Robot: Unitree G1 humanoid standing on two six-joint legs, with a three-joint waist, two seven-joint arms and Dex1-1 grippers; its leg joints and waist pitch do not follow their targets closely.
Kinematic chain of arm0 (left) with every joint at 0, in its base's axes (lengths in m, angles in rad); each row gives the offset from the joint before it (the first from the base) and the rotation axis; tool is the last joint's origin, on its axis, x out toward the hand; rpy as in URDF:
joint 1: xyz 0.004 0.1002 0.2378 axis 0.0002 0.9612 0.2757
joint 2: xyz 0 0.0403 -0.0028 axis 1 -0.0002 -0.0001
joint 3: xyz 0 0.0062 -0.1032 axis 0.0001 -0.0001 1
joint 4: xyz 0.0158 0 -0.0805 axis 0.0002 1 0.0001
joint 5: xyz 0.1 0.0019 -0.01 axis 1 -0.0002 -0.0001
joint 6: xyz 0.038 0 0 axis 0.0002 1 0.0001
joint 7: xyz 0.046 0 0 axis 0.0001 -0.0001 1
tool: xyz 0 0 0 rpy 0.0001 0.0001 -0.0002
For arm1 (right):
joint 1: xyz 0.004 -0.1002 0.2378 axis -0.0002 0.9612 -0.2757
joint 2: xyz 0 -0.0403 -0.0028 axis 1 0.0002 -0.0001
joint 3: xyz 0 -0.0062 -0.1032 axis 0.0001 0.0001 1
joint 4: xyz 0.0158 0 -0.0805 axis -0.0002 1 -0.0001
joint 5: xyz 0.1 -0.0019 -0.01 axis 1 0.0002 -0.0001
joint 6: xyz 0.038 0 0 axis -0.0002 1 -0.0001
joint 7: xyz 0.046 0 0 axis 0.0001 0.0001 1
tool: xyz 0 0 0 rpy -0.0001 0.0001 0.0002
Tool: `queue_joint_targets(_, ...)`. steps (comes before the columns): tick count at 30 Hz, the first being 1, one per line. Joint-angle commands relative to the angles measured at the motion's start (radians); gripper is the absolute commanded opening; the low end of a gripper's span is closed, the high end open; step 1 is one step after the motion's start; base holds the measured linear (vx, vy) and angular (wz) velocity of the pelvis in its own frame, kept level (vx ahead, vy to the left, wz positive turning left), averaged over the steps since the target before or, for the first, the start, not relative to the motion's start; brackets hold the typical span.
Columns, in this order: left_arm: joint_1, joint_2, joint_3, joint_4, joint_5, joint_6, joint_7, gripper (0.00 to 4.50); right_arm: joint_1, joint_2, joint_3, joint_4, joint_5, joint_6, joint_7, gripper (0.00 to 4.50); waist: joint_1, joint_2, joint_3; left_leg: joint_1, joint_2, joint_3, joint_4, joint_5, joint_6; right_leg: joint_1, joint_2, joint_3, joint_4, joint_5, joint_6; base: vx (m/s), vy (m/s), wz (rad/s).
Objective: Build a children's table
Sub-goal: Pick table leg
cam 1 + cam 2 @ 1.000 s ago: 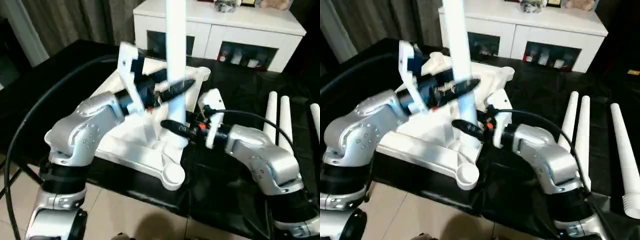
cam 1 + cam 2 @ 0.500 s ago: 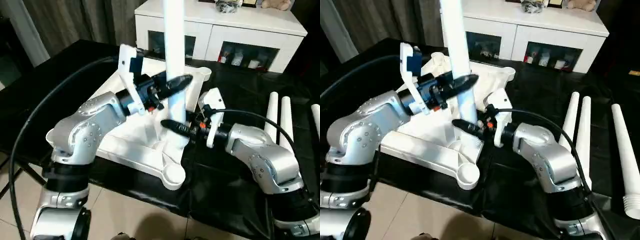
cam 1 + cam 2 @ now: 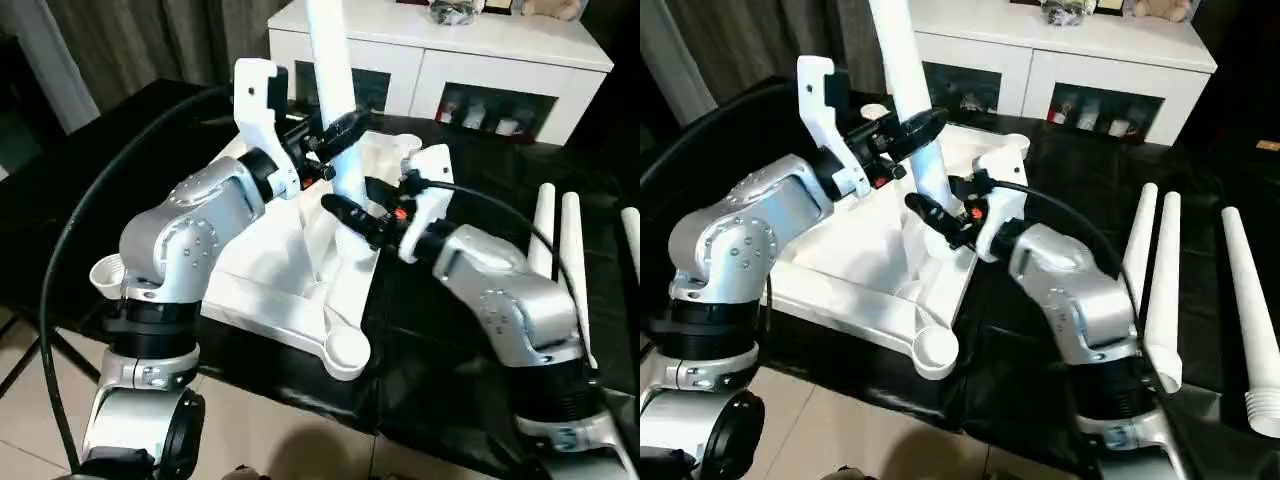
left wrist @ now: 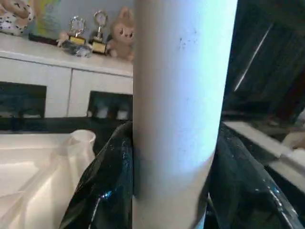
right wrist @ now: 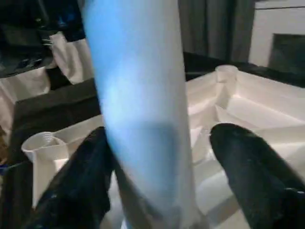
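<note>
Tabletop (image 3: pixel 290 255): white, ribbed underside up, lying on the black worktop (image 3: pixel 450 390) toward its near edge, one round corner socket (image 3: pixel 343 352) overhanging it.

Leg (image 3: pixel 335 90): white tube, upright over the tabletop's right side.

Left end effector (image 3: pixel 340 128): closed on the leg, above the right end effector.

Right end effector (image 3: pixel 355 215): fingers straddle the leg's lower end, a gap visible on one side.

Spare legs (image 3: pixel 1160 280): three, lying toward the worktop's right edge.

White cabinet (image 3: pixel 450 60): beyond the far edge.

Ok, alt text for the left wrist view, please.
A white table leg stands upright, gripped between the left gripper's two black fingers. Behind it lie a corner of the upturned white tabletop and a white cabinet with trinkets on top.
</note>
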Motion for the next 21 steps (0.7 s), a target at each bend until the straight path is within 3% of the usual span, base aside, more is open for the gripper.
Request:
queue_joint_targets(1, -0.005, 0.010, -0.020, -0.006, 0.016, 0.002, -0.001, 1.84, -0.025, -0.013, -0.011, 0.001, -0.021, 0.019, -0.019, 3.44, 0.002, 0.000, -0.073, 0.013, 0.031, -0.009, -0.081, -0.175, -0.027, 0.057, -0.044, 0.032, -0.061, -0.190, -0.189, 0.000, 0.000, 0.00)
queue_joint_targets(10, -0.008, 0.034, -0.061, -0.026, 0.046, -0.010, -0.043, 1.84, -0.026, -0.047, 0.014, -0.015, -0.015, 0.067, 0.021, 3.44, 0.002, 0.000, -0.069, 0.016, 0.032, -0.009, -0.083, -0.211, -0.036, 0.054, -0.045, 0.033, -0.067, -0.250, -0.171, 0.000, 0.000, 0.00)
queue_joint_targets(21, -0.009, 0.038, -0.100, -0.037, 0.080, -0.029, -0.067, 1.84, -0.022, -0.048, 0.024, -0.025, 0.002, 0.090, 0.042, 3.44, 0.002, 0.000, -0.072, 0.014, 0.032, -0.009, -0.082, -0.185, -0.031, 0.056, -0.045, 0.032, -0.063, -0.202, -0.189, 0.000, 0.000, 0.00)
